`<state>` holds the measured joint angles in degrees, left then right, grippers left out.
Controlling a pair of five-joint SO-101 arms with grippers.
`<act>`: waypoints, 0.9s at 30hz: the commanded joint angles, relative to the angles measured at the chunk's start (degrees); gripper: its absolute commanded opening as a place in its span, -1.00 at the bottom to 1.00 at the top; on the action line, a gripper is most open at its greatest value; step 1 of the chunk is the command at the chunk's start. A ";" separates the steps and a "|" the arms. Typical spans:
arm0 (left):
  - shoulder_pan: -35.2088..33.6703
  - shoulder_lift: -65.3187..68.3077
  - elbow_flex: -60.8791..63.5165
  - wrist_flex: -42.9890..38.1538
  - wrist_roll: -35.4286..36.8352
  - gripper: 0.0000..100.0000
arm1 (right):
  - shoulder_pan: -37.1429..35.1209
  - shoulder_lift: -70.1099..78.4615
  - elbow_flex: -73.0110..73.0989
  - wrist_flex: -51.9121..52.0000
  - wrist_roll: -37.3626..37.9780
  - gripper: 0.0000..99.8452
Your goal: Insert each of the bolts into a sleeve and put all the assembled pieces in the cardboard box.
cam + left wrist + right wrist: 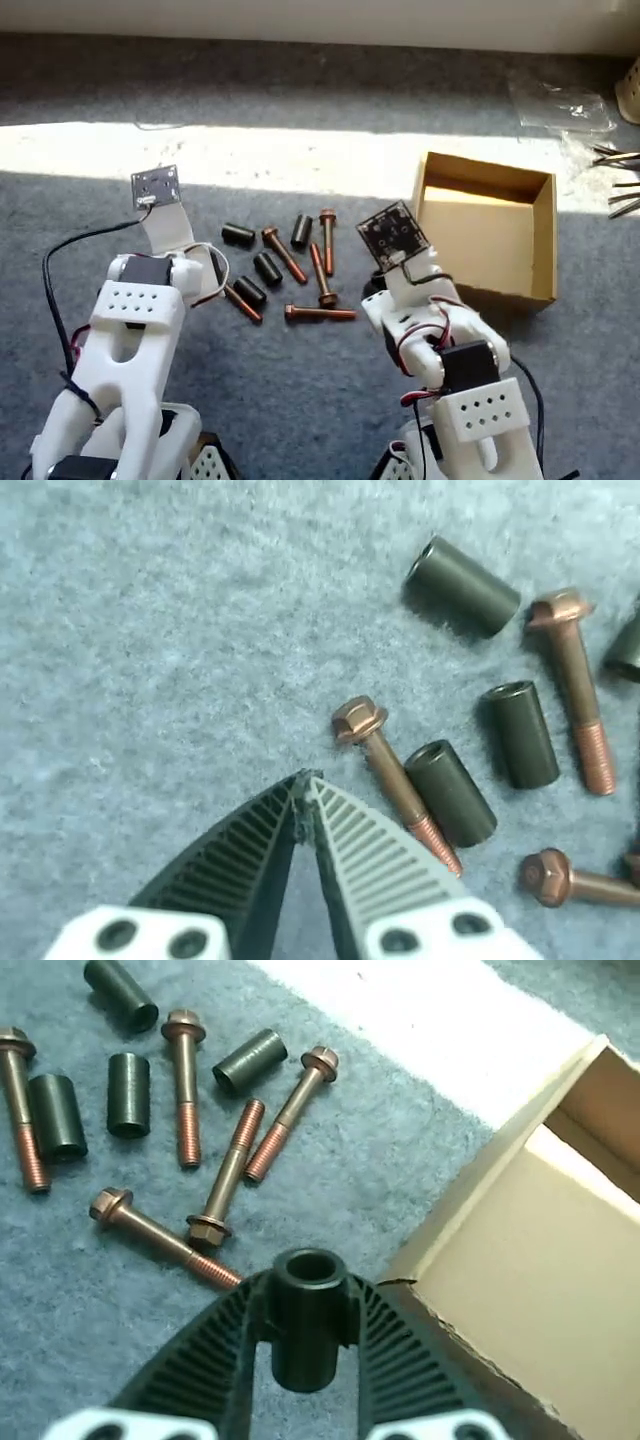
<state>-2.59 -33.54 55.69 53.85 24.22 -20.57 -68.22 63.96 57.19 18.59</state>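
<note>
Several copper bolts [320, 313] and black sleeves [267, 268] lie loose on the grey carpet between the two arms. The open cardboard box [545, 235] stands to their right. My right gripper [305, 1300] is shut on a black sleeve [300, 1345], held upright with its bore showing, between the bolts and the box's near corner [450, 1250]. My left gripper [305, 780] is shut with nothing in it, its tips just beside the head of one bolt [392, 770] at the left edge of the pile. A sleeve [452, 792] lies along that bolt.
Bare carpet lies in front of the pile and to the left of the left arm. A clear plastic bag [560, 105] and some dark metal parts [615, 190] sit at the far right behind the box. A sunlit strip crosses the carpet behind the pile.
</note>
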 commanded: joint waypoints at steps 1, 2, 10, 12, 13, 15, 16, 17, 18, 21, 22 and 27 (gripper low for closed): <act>1.10 -0.04 -0.57 -4.13 1.05 -0.98 | 0.92 -3.12 1.45 -2.24 -3.96 -0.99; 1.10 0.04 -0.57 -4.75 1.14 -0.98 | 0.92 -3.91 1.80 -2.24 -4.48 -0.99; 3.30 0.04 -0.66 -5.71 12.75 -0.98 | 0.66 -11.74 6.99 -5.41 -10.11 -0.99; 6.37 0.04 -0.66 -5.71 13.10 -0.98 | 0.57 -14.55 10.51 -8.22 -10.11 -0.99; 7.69 0.04 -0.66 -5.71 13.10 -0.98 | 0.57 -16.13 12.53 -9.71 -10.11 -0.99; 8.92 0.04 -0.57 -5.71 13.10 -0.98 | 0.57 -19.56 15.69 -12.09 -10.11 -0.99; 9.01 0.04 -0.57 -5.71 13.10 -0.98 | 0.57 -21.49 17.01 -12.79 -10.11 -0.99; 9.01 0.04 -0.57 -5.71 13.10 -0.96 | 0.57 -23.34 18.24 -12.97 -10.02 -0.99; 9.01 0.04 -0.57 -5.71 13.10 -0.93 | 0.57 -25.27 19.30 -12.97 -10.02 -0.99; 9.10 0.13 -0.57 -5.45 15.30 -0.81 | -1.45 -30.11 21.67 -12.88 -9.76 -0.99; 9.01 0.13 -0.75 -4.57 16.62 -0.79 | -2.33 -31.34 22.46 -12.79 -9.76 -0.99; 8.92 0.13 -0.84 -2.81 17.93 -0.76 | -3.82 -34.07 24.84 -12.79 -9.67 -0.99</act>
<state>5.23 -33.54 55.69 50.24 41.19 -23.30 -100.75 89.27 46.02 9.01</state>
